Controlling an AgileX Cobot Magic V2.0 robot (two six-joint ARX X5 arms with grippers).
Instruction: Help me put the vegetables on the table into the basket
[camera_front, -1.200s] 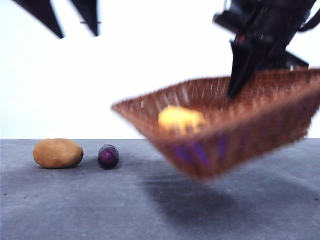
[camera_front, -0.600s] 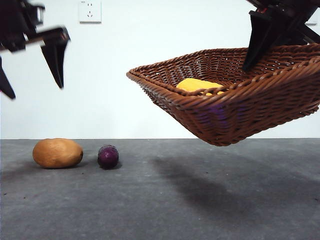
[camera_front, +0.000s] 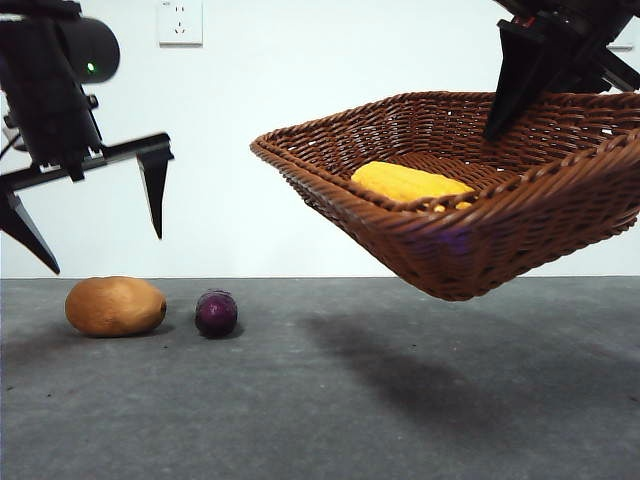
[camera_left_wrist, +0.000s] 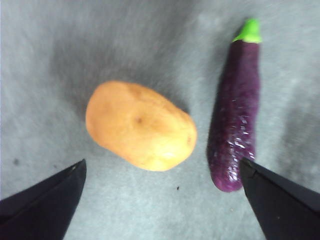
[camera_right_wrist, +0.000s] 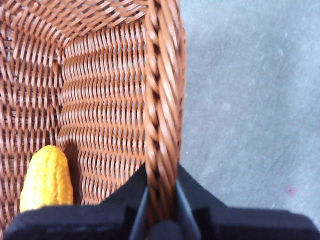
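My right gripper (camera_right_wrist: 161, 200) is shut on the braided rim of the wicker basket (camera_right_wrist: 162, 100). It holds the basket (camera_front: 470, 250) tilted in the air above the right of the table (camera_front: 400, 400). The bumpy yellow vegetable (camera_front: 410, 183) lies inside the basket, seen also from the right wrist (camera_right_wrist: 47, 177). The brown-orange oval vegetable (camera_front: 115, 305) and the dark purple one (camera_front: 216, 313) lie on the table at the left. My left gripper (camera_front: 100, 250) hangs open just above the oval one (camera_left_wrist: 141, 126), its jaws spread wide either side. The long purple one (camera_left_wrist: 236, 131) lies beside it.
A white wall with a socket (camera_front: 180, 22) stands behind the table. The basket casts a shadow on the grey surface (camera_front: 400, 380) below it.
My left gripper has come down from the top left corner to just above the oval vegetable. The basket rose, shifted right and now hangs steady.
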